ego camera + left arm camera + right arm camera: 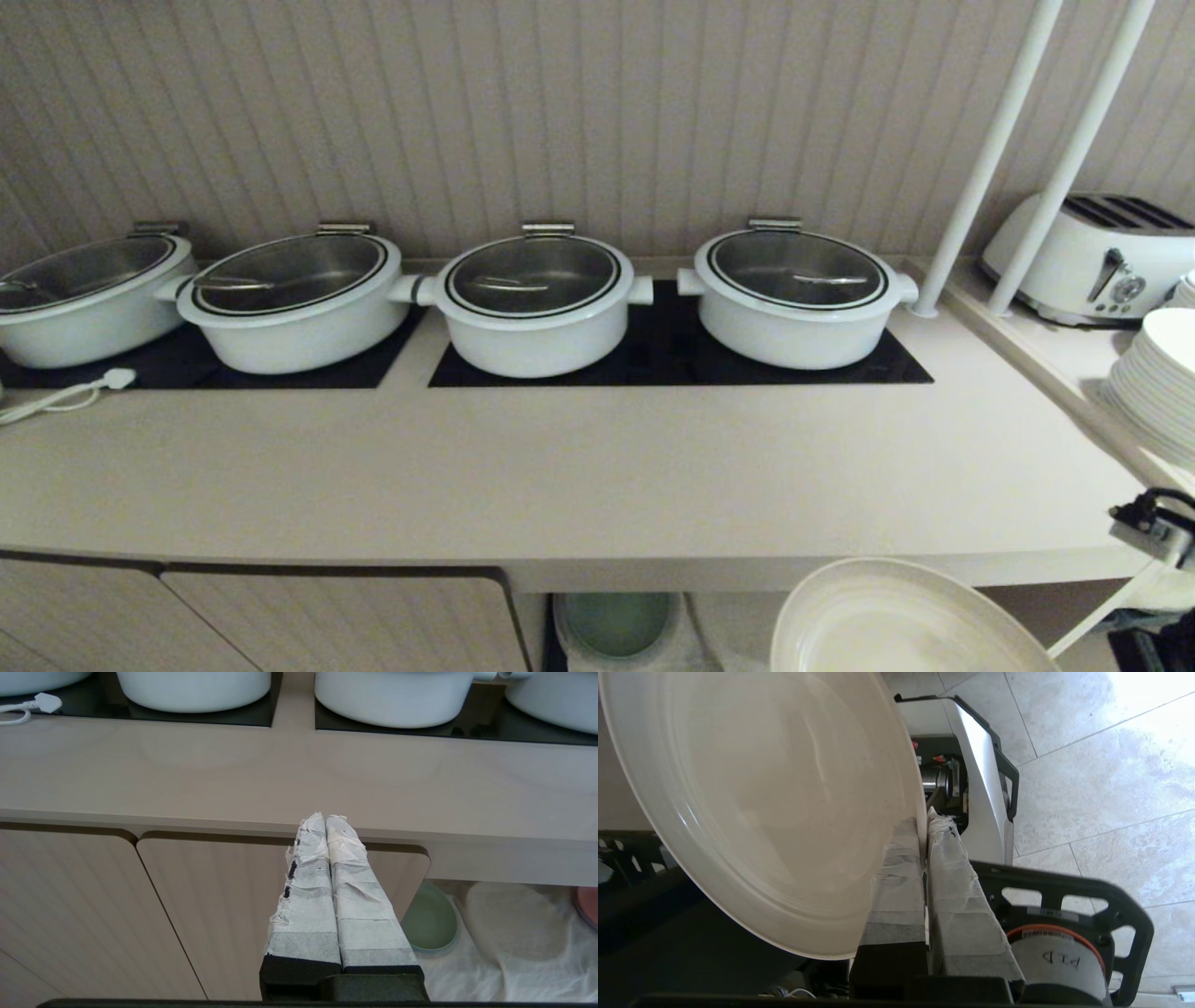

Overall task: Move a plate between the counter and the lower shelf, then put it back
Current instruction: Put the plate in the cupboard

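Head view: plate (910,621) low right, in the air below and in front of the counter (597,485) edge, lower shelf (738,621) behind it
Left wrist: left gripper (326,820) pressed closed, empty, facing the cabinet front, parked
Right wrist: right gripper (923,826) pinched tight on the plate (766,807) rim, plate tilted; counter lies up and ahead, right arm alone nearer

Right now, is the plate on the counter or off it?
Off. The plate is clamped at its rim in the right gripper, held before the counter edge.
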